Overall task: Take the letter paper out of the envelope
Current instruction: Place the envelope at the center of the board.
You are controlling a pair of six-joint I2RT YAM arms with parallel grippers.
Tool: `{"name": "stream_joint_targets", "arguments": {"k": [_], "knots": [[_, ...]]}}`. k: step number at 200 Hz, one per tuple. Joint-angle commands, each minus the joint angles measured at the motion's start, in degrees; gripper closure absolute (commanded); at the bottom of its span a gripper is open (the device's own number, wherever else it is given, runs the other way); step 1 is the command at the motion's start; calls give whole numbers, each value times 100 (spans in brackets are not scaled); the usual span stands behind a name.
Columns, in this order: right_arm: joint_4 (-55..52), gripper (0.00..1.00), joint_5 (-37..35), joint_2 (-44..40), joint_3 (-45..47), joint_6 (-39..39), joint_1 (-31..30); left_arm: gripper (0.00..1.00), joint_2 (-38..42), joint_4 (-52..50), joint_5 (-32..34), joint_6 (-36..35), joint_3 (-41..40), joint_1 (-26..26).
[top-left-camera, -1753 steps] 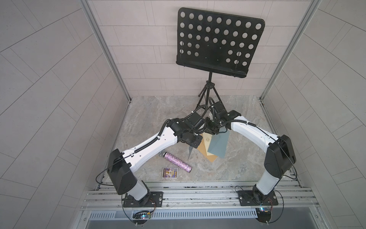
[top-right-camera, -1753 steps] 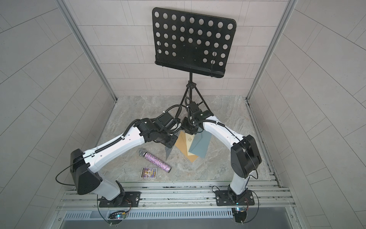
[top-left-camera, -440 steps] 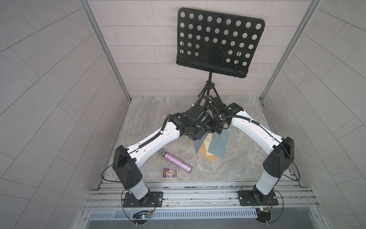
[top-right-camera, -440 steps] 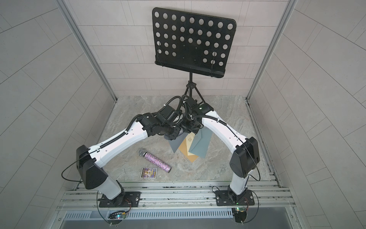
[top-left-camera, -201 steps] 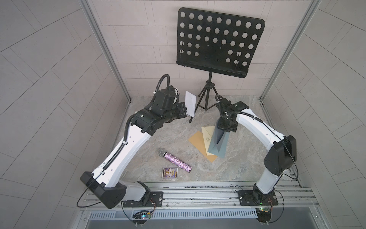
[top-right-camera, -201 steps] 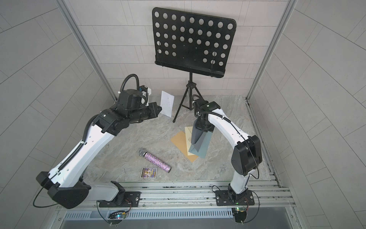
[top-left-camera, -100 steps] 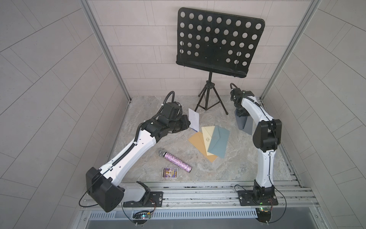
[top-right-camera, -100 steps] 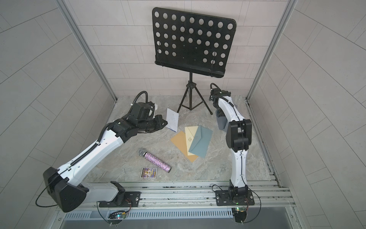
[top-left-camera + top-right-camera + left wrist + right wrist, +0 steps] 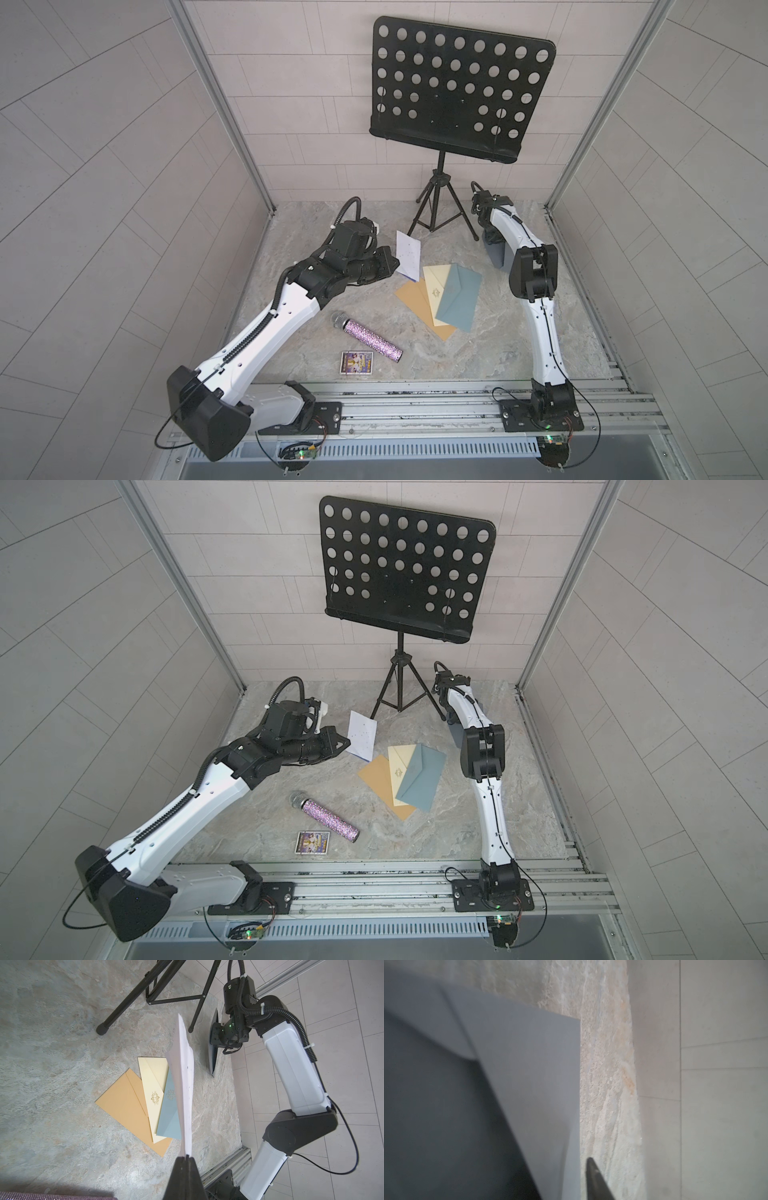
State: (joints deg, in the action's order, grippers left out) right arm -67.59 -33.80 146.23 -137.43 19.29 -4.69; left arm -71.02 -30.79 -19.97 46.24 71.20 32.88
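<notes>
left fingers (image 9: 178,1180) clamped on your letter paper (image 9: 408,259), held up off the tabletop (image 9: 316,232) near three flat envelopes (image 9: 440,299) | grey envelope (image 9: 529,1064) upright by right fingers (image 9: 595,1184), can't tell if they're gripping

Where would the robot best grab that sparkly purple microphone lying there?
Probably mid-barrel on the microphone, coming straight down from above and closing across its narrow width. It lies flat on the table, long and round, with room beside its middle.
</notes>
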Motion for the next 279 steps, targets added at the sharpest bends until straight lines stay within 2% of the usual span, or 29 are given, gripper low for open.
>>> {"name": "stream_joint_targets", "arguments": {"k": [1, 14, 34, 84, 100, 136, 165, 180, 200, 231, 255, 279], "knots": [[-223, 49, 229, -36, -220, 91, 19, 100, 95, 11, -25, 72, -92, -19], [-287, 40, 538, -184, -236, 118, 20, 100, 73, 2, 4, 61, -97, -26], [-420, 35, 801, -487, -225, 227, 20, 100, 71, 11, 101, 28, -82, -32], [-828, 35, 785, -855, -111, 283, 101, 100, -6, 29, -20, 26, -6, -37], [-804, 37, 1090, -1014, 93, 340, 199, 100, -11, -18, -73, 8, 35, -41], [-16, 37, 1916, -1957, 1151, 315, 205, 100, 97, -68, 10, -18, -19, -44], [194, 41, 3114, -2705, 1725, 673, 104, 100, 215, 124, 78, 115, -111, -96], [583, 44, 4083, -3406, 2436, 1153, -15, 100, 221, 211, 1, 149, -27, -175], [1700, 47, 5429, -4716, 3864, 1900, -129, 100, 130, 272, -244, 252, 149, -331], [3595, 44, 6916, -6344, 5860, 3921, -213, 100, 37, 462, -646, 674, 297, -510], [4908, 42, 7425, -6875, 6667, 5181, -699, 100, -31, 732, -1095, 1040, 279, -520], [5099, 41, 7349, -6913, 6575, 5456, -1186, 100, -133, 965, -1692, 1288, 295, -515]]}}
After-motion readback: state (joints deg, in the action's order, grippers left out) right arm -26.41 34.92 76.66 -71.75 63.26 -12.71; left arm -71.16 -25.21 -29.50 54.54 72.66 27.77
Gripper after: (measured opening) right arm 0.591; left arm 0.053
